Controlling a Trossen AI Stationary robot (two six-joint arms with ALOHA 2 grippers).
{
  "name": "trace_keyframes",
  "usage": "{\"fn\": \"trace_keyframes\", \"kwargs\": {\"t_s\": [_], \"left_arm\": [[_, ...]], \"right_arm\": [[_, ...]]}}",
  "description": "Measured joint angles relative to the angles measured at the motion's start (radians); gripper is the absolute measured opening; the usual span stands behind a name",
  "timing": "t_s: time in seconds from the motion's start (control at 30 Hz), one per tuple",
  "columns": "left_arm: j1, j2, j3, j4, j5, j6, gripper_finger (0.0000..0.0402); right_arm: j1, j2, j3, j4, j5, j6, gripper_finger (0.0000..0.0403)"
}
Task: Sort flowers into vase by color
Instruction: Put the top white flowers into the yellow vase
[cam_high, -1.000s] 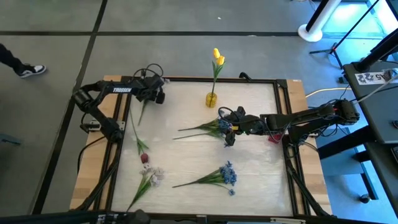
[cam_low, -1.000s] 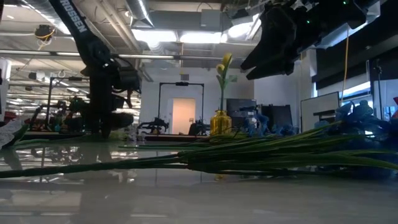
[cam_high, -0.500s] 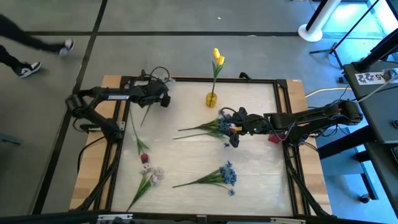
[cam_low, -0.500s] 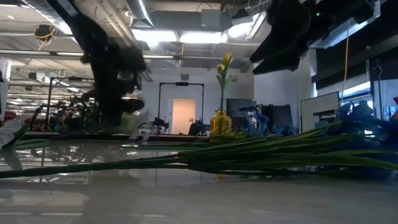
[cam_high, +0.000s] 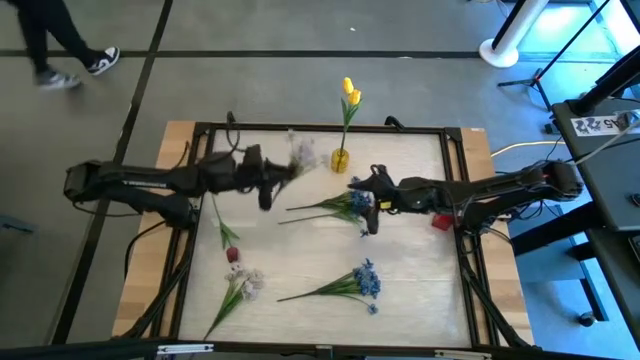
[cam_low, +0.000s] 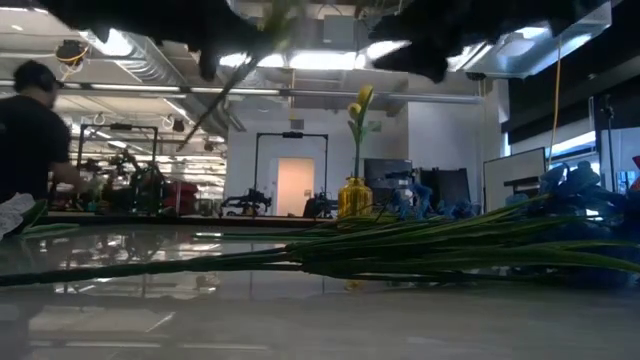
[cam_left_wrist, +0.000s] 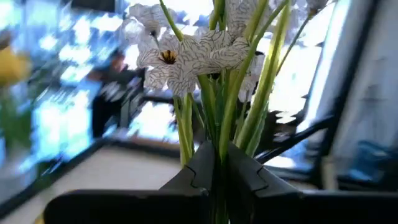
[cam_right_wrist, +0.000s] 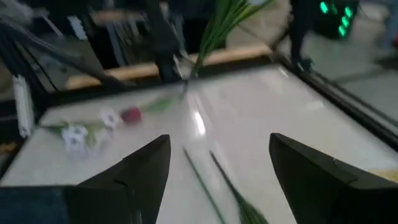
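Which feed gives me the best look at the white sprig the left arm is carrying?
The left wrist view: the white sprig fills it, stems pinched in the left gripper. High view shows only a blur near the yellow vase. Low view catches a slanting stem; right wrist view, distant green stems.

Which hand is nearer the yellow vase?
Right. The right hand hovers just beside the yellow vase; the left hand, gripping the white sprig, is farther off.

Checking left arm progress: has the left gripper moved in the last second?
Yes. The left gripper, shut on a white sprig, has swung from the table's left edge toward the yellow vase.
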Motion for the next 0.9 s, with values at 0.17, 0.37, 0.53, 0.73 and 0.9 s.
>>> {"fn": "trace_keyframes", "kwargs": {"t_s": [0.17,0.37,0.53,0.73,0.9], "left_arm": [[-0.064,0.081,-0.097,0.365,0.081,0.094,0.0015],[-0.082,0.199,-0.082,0.478,0.095,0.121,0.0015],[-0.082,0.266,-0.057,0.505,0.099,0.136,0.0015],[-0.082,0.281,-0.053,0.514,0.099,0.136,0.0015],[-0.08,0.28,-0.053,0.518,0.099,0.136,0.0016]], "right_arm": [[0.0,0.144,-0.001,0.335,-0.054,-0.036,0.0273],[0.0,0.291,0.099,0.502,-0.088,-0.054,0.0273],[-0.001,0.343,0.197,0.509,-0.089,-0.062,0.0273],[-0.001,0.341,0.256,0.445,-0.088,-0.064,0.0271],[-0.002,0.352,0.261,0.451,-0.088,-0.064,0.0231]]}}
